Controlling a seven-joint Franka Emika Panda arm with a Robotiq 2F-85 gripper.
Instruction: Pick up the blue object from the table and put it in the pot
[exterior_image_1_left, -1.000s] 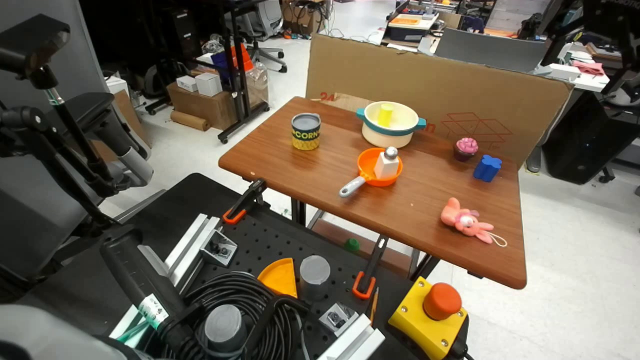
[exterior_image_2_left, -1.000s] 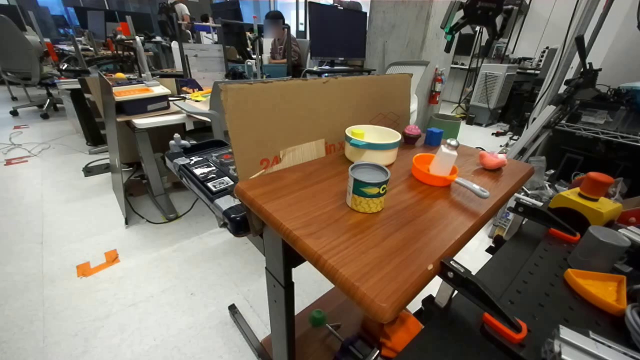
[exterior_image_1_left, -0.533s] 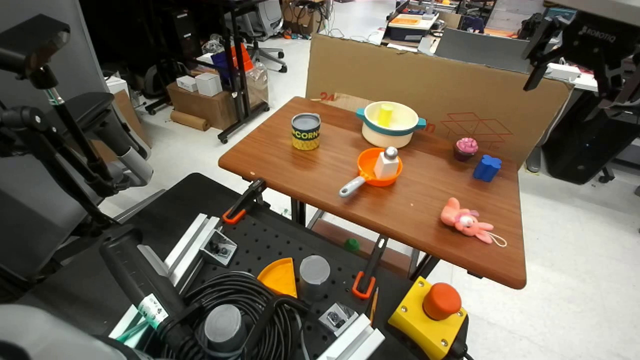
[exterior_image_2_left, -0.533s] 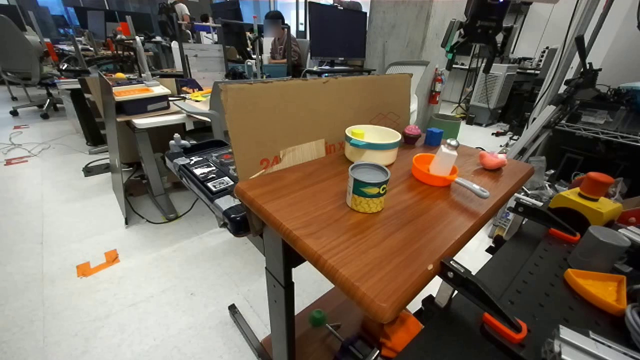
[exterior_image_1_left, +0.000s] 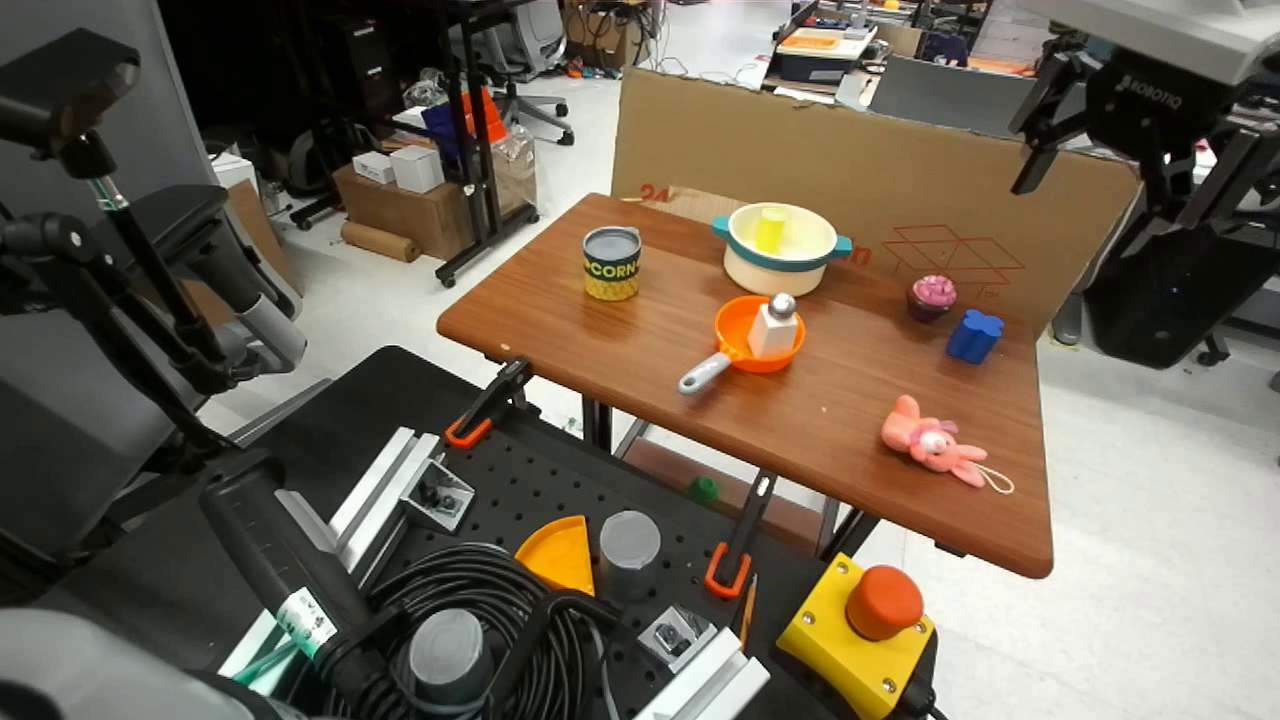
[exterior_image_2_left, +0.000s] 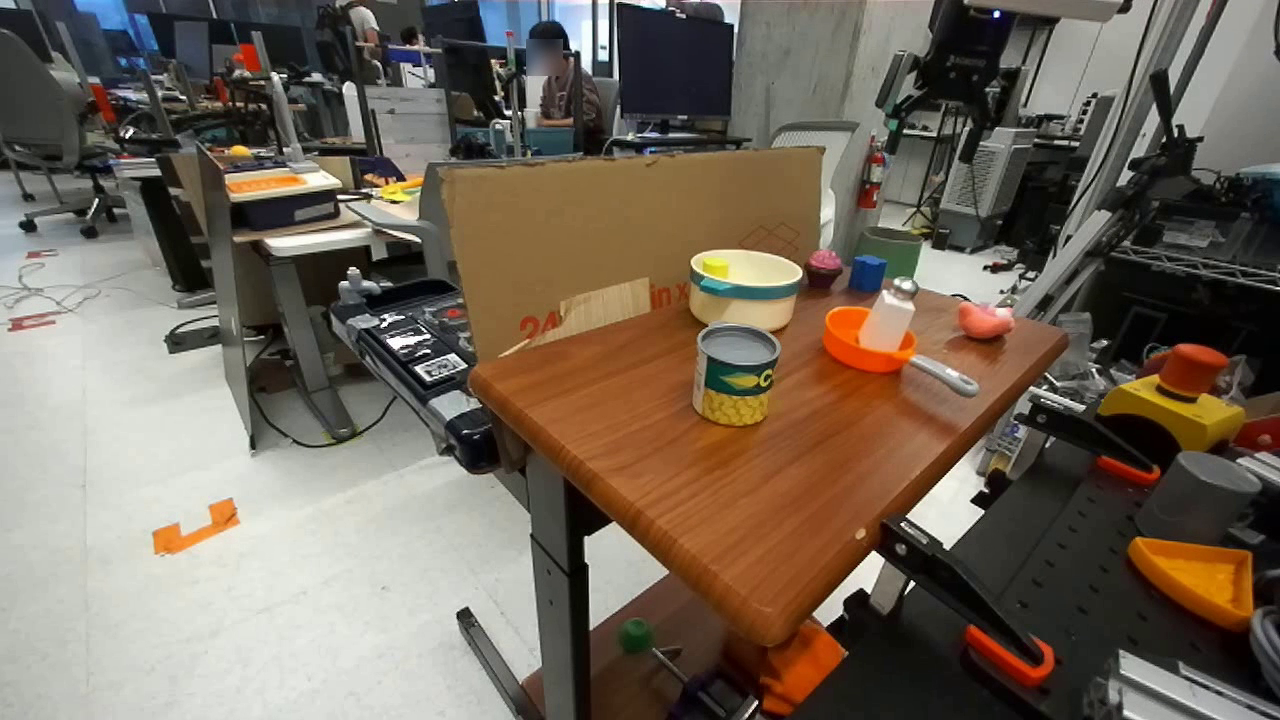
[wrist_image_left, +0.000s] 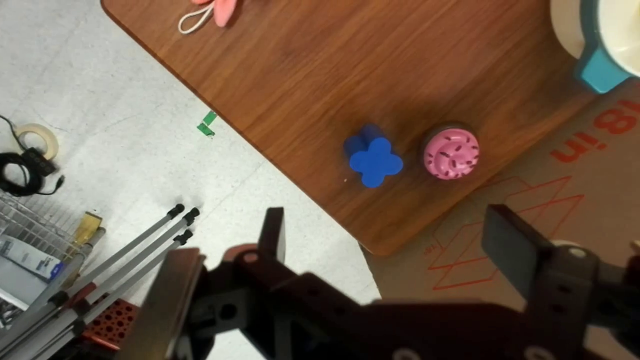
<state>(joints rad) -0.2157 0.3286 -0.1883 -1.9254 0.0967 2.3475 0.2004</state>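
Inside a round orange pan (exterior_image_1_left: 736, 322) with a grey handle (exterior_image_1_left: 705, 373), a white, silver-capped, square-sided shaker (exterior_image_1_left: 773, 333). To one side, a grey-topped, yellow-and-green corn can (exterior_image_1_left: 611, 265), upright. Well apart, a pink-iced round cupcake (wrist_image_left: 451, 153) and a coral-pink rabbit toy (exterior_image_1_left: 928, 439); behind, a brown cardboard panel (exterior_image_1_left: 850, 160).

A black, two-fingered robot gripper (wrist_image_left: 386, 227) bears ROBOTIQ in white lettering (exterior_image_1_left: 1150, 92) on its black housing (exterior_image_1_left: 1130, 118), set below a smooth off-white arm section (exterior_image_1_left: 1175, 35). Round screw heads (wrist_image_left: 577, 253) dot its angular linkages (wrist_image_left: 312, 295), flat dark-grey pads (wrist_image_left: 507, 250) line the fingers (wrist_image_left: 270, 232), and a small blue light (exterior_image_2_left: 996, 13) glows above.
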